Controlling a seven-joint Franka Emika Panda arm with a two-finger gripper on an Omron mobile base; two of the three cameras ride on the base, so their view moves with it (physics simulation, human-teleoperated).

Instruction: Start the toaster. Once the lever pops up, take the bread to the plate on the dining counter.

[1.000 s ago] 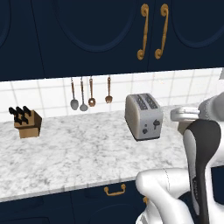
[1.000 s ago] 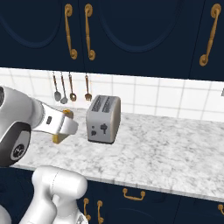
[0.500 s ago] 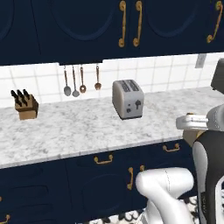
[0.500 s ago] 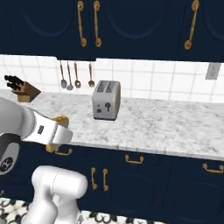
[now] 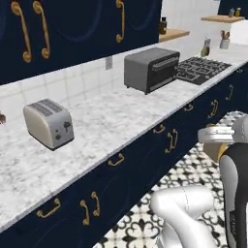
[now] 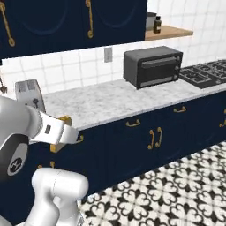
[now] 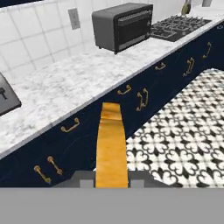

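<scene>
Golden-tan with a darker crust, the bread point(image 7: 111, 144) stands edge-on in the hand view, rising from between the tips of the claw point(image 7: 112, 181), which is closed on the slice and holds it out over the patterned floor point(image 7: 183, 131) in front of the navy cabinets point(image 7: 131, 109). From the right base view the bread point(image 6: 62, 132) shows as a yellow sliver at the end of the white arm, level with the cabinet fronts and clear of the marbled tabletop point(image 6: 110, 99). The silver toaster point(image 5: 48, 123) sits on that tabletop point(image 5: 111, 121) at the left of the left base view, its darker end panel with knob and lever turned towards the front edge; the lever is too small to say how it stands. In the right base view the toaster point(image 6: 30, 93) is at the far left, partly behind the arm. Further along the tabletop, well apart from the toaster, a black oven point(image 5: 151, 69) stands against the tiled wall, with a stovetop point(image 5: 201, 68) just beyond it.
</scene>
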